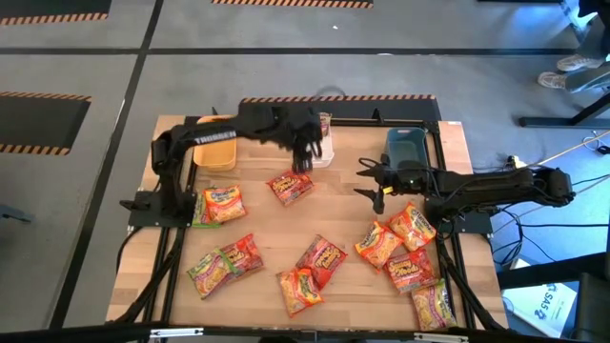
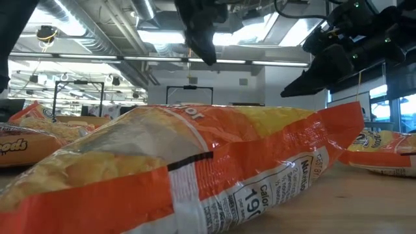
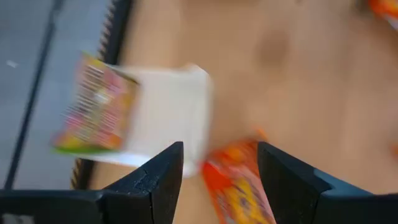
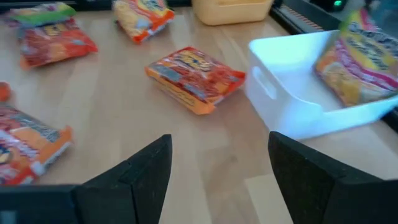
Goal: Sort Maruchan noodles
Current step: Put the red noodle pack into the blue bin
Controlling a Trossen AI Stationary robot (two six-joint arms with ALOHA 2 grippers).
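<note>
My left end effector (image 1: 305, 152): upper centre of the high view, over the white bin (image 1: 325, 155), fingers apart, nothing between them. That bin holds one green-pink packet (image 4: 360, 59), leaning on its wall.

My right end effector (image 1: 374, 188): right of centre, fingers spread, empty, above bare worktop (image 1: 343, 205).

Maruchan noodles: one red packet (image 1: 291, 186) lies just in front of the left end effector; one orange-yellow packet (image 1: 225, 204) at left; four in the lower middle; a cluster (image 1: 405, 252) at lower right.

Yellow bin (image 1: 215, 152) upper left; teal bin (image 1: 406, 146) upper right.
</note>
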